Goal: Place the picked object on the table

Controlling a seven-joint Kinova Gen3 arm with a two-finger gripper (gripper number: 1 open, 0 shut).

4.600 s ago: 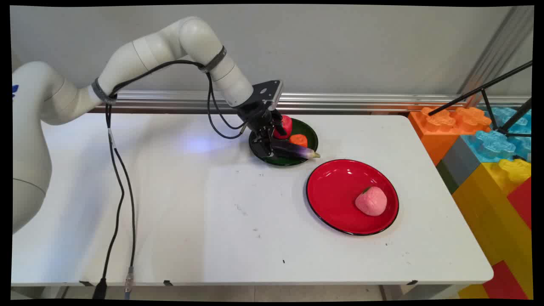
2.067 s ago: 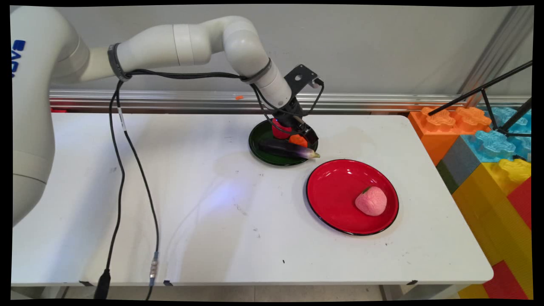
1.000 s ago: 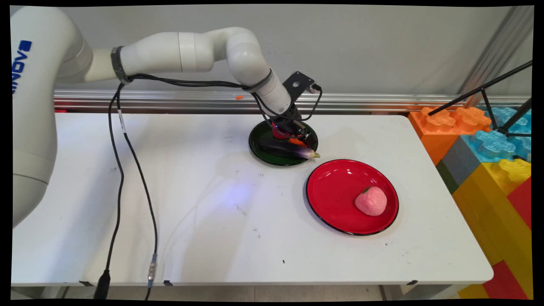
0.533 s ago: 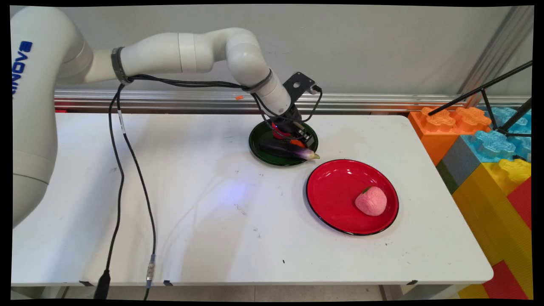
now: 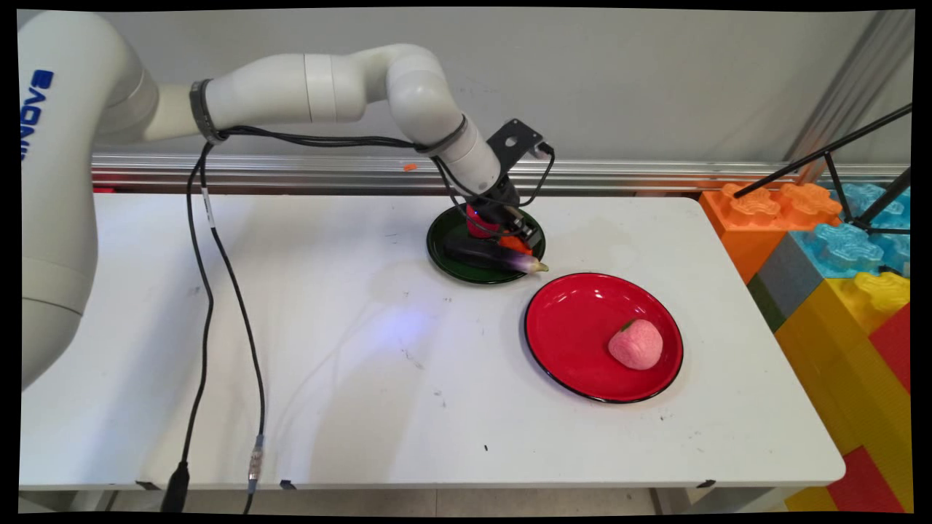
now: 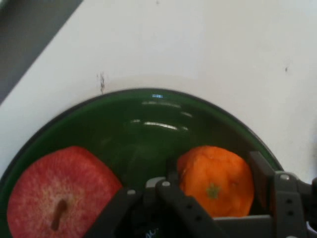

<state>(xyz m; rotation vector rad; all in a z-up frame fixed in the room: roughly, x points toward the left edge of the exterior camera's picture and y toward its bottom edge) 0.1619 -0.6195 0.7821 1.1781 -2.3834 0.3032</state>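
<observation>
My gripper (image 5: 519, 236) reaches down into a dark green plate (image 5: 445, 258) at the back of the white table. In the hand view its fingers (image 6: 260, 171) press on both sides of an orange toy fruit (image 6: 215, 181), so it is shut on that fruit (image 5: 512, 242). A red toy apple (image 6: 59, 193) lies just left of the fruit on the same plate (image 6: 158, 92); in the main view the apple (image 5: 476, 225) shows behind the wrist. A dark purple eggplant (image 5: 494, 257) lies along the plate's near side, in front of the gripper.
A red plate (image 5: 575, 327) with a pink peach (image 5: 636, 343) sits nearer and to the right. Big coloured blocks (image 5: 837, 255) and a black tripod leg (image 5: 830, 154) stand past the table's right edge. Black cables (image 5: 218, 291) hang over the left side.
The gripper swung from the plate's left side to over the orange fruit, came down on it and shut. In the last half second the wrist rose slightly.
</observation>
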